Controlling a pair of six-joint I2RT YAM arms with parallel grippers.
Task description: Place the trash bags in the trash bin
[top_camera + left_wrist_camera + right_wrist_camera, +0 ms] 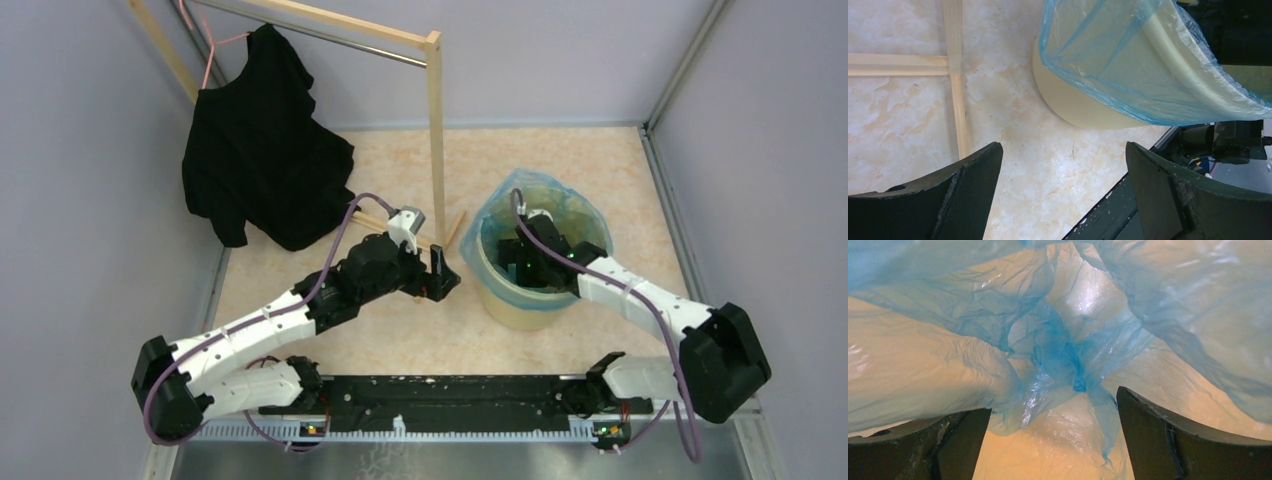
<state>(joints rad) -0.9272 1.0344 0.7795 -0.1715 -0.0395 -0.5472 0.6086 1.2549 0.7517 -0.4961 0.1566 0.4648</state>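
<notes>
A pale, marbled beige table (400, 340) is forming the floor of a small booth, with plain lilac-grey walls (90, 200) closing it in on the left, back and right. A black rail (450, 395) is running along the near edge between the two arm bases.

Well beyond the left claw (443, 275) and off to its left, a black garment (262, 170) is hanging from a pink hanger (215, 55) on a wooden rack (436, 140). The rack's upright post is standing just beyond this claw, and its thin foot bars are lying flat on the table. The left claw is hovering well above bare table, fingers spread wide and holding nothing.

Just to its right, near but not touching, the trash bin (515, 310) is standing upright, a round pale yellow bucket. A thin blue trash bag (500, 200) is lining it, its mouth folding out over the rim and draping down the outer wall.

The right claw (522, 262) is reaching down inside the bin, fingers spread apart. Directly ahead of it, the bag's crumpled blue film is bunching into a twisted gather. The fingers are sitting either side of it, not pinching.
</notes>
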